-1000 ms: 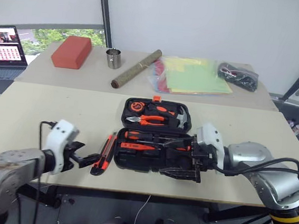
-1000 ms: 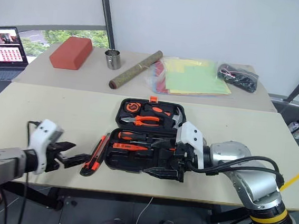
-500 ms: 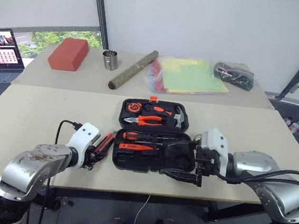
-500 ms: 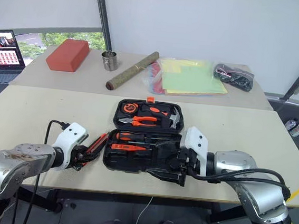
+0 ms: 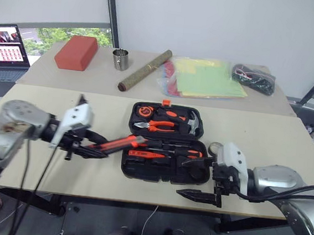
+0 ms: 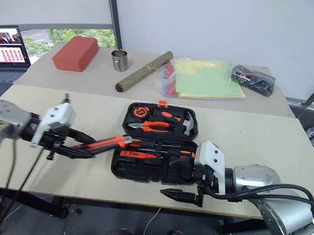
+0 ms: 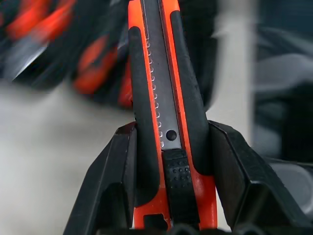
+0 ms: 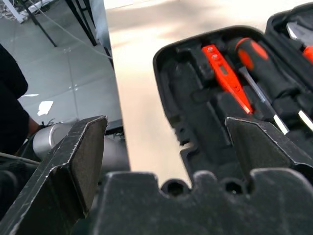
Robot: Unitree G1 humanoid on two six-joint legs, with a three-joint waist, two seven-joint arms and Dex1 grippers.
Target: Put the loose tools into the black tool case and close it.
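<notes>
gripping utility knife (image 5: 122, 143) in left claw (image 5: 90, 151) | right claw (image 5: 197, 194) spread apart

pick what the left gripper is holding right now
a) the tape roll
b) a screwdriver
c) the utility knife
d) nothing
c: the left gripper is clamped on the orange-and-black utility knife, whose far end points toward the open black tool case.

Head stereo pair looks fwd-down, shares table (image 5: 46, 112); wrist cams close-up along own tool.
</notes>
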